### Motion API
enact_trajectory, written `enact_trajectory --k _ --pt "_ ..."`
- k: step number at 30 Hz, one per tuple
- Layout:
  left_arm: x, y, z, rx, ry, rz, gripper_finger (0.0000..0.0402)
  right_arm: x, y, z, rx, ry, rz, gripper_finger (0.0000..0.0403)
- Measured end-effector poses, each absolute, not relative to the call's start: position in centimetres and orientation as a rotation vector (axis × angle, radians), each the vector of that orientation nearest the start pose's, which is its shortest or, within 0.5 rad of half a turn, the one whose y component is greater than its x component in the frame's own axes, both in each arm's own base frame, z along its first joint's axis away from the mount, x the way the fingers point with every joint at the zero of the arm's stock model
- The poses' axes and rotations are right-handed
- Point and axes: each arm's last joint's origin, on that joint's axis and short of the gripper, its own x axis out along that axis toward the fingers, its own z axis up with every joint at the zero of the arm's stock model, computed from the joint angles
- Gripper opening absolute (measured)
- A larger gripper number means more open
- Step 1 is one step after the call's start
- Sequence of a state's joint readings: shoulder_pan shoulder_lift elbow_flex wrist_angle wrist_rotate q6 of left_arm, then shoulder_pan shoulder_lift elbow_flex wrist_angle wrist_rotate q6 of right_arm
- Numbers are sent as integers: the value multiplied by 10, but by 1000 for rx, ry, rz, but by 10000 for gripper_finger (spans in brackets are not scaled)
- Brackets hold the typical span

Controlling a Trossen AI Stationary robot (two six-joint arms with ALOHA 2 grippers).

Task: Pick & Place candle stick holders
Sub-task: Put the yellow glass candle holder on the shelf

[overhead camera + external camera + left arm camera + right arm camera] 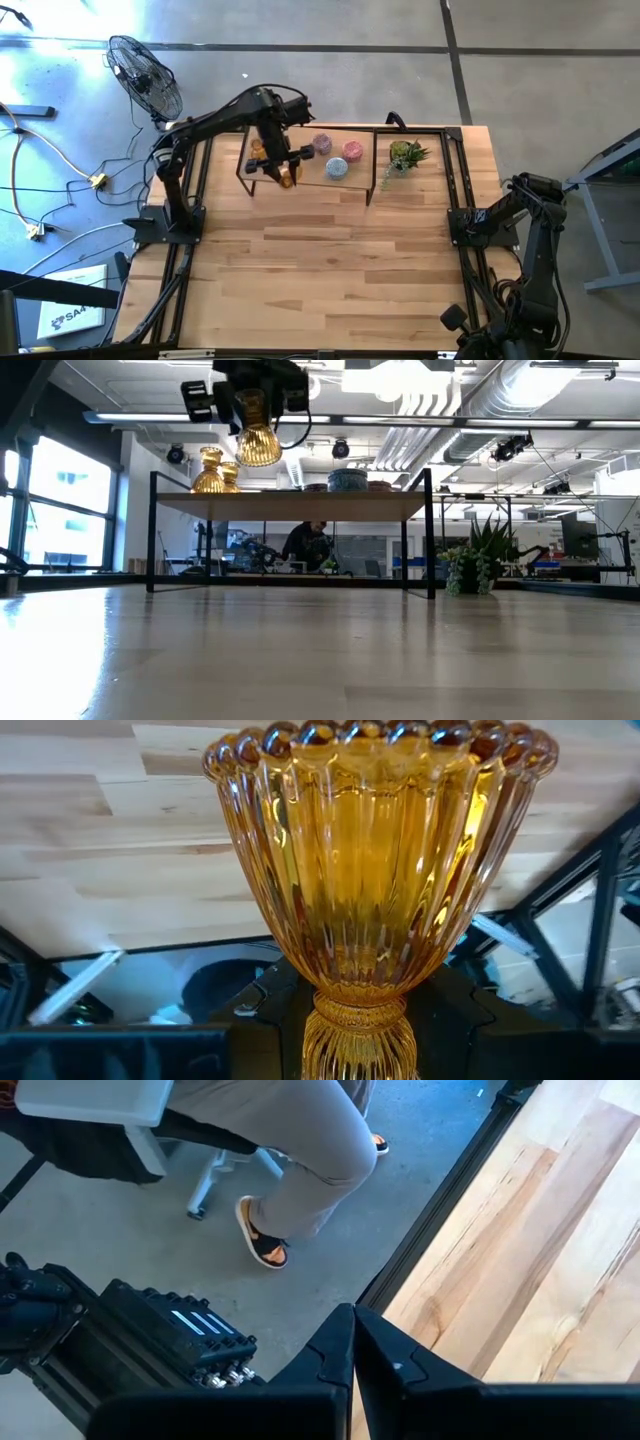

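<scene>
Over on the far left of the floor there's a fan [146, 77] and some loose cables. The left claw [283, 172] is up in the air over the left end of the little black-framed shelf [345, 187] at the back of the table [320, 270], clamped on the stem of a ribbed amber candle stick holder [375, 870]. From table height that held amber piece [258, 445] hangs above the shelf top, clear of it. Just beside it, two more amber holders [215, 472] sit on the left end of the shelf. Moving right along the shelf: a purple holder [322, 144], a light blue one [337, 168], then a pink one [353, 150]. Past the shelf's right end stands a spiky green potted plant [405, 156] on the table. The right claw [354, 1342] is parked at the table's front edge, near the right corner, fingers pressed together on nothing, with a seated person's leg [310, 1155] on the floor beyond it.
</scene>
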State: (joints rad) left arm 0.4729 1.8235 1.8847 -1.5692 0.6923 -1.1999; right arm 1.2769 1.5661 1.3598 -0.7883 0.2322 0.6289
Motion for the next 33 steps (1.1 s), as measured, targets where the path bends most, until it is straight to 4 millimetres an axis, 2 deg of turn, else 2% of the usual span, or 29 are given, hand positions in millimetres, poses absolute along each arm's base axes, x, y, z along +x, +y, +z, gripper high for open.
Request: enact_trajectory --k 5,10,17,23,33 --pt "307 140 340 -1906 1301 699 122 100 307 296 -160 990 657 1" --pt "308 144 341 -1909 1260 725 122 100 307 295 -160 991 658 5" --pt "307 150 340 -1934 1242 694 122 100 307 295 -160 991 658 7" --pt "312 163 325 -1989 1290 662 122 100 307 295 -160 991 658 7" --pt "314 178 314 -2002 1284 658 122 100 307 295 -161 989 656 6"
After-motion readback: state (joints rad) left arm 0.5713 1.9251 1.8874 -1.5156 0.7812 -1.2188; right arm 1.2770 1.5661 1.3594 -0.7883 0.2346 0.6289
